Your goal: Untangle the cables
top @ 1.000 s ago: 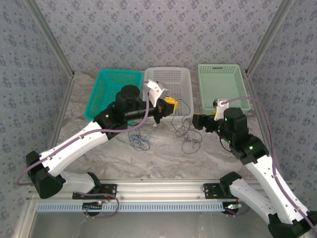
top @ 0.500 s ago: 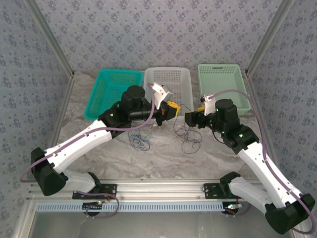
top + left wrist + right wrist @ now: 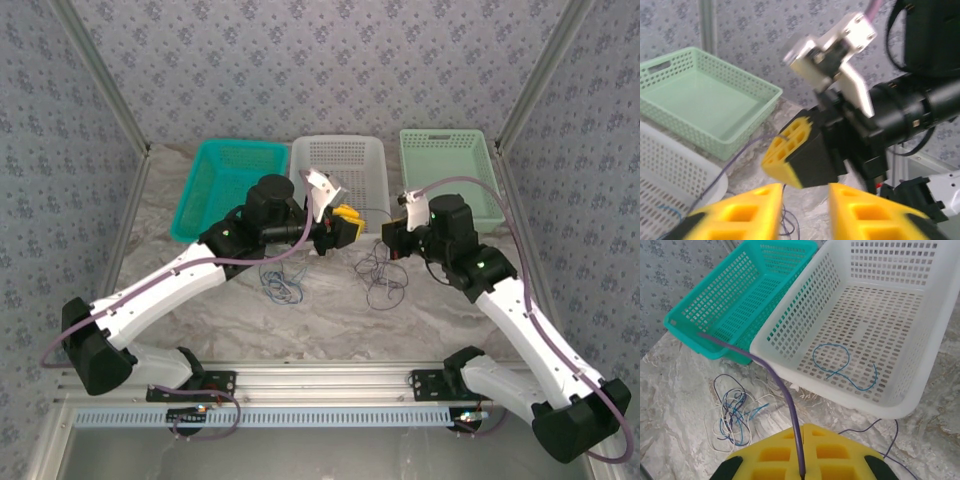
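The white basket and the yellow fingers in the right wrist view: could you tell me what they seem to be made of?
White basket: probably moulded plastic, smooth and slightly glossy, judging by its uniform perforated walls and rolled rim. Yellow fingers: likely matte plastic, perhaps 3D-printed, with blocky square recesses; the exact material cannot be told.

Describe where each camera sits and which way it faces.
Top external: above and behind the robot, looking down on the table; left end effector and right end effector show.
Left wrist: faces rightward at the right end effector and green basket; left fingers below.
Right wrist: faces leftward at teal basket and white basket; right fingers pinch a dark cable.
Shared: both wrist views show the white basket.
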